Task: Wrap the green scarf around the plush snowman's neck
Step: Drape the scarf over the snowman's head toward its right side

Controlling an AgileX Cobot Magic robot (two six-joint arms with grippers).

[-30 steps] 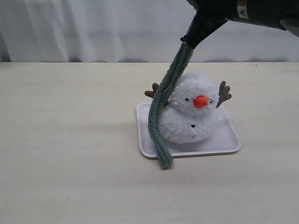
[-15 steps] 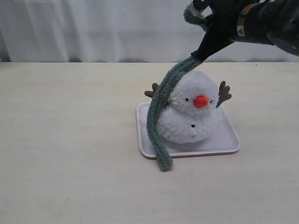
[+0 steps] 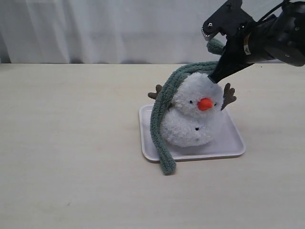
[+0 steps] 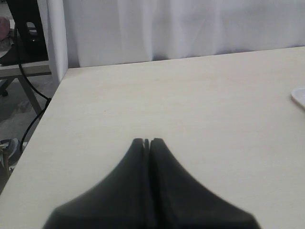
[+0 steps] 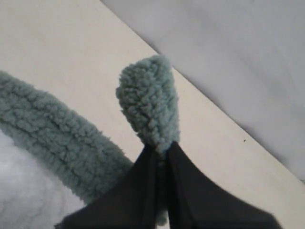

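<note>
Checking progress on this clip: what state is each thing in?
plush snowman: upright on the tray, neck unwrapped.
tray: flat on the table.
green scarf: draped over the snowman's head, one end pinched, other end on the table.
right gripper: fingers shut on the green scarf.
left gripper: fingers shut, empty.

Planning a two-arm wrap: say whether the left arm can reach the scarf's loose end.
Probably yes: the green scarf's end rests on open table at the tray's left corner; the left gripper is shut, empty.
</note>
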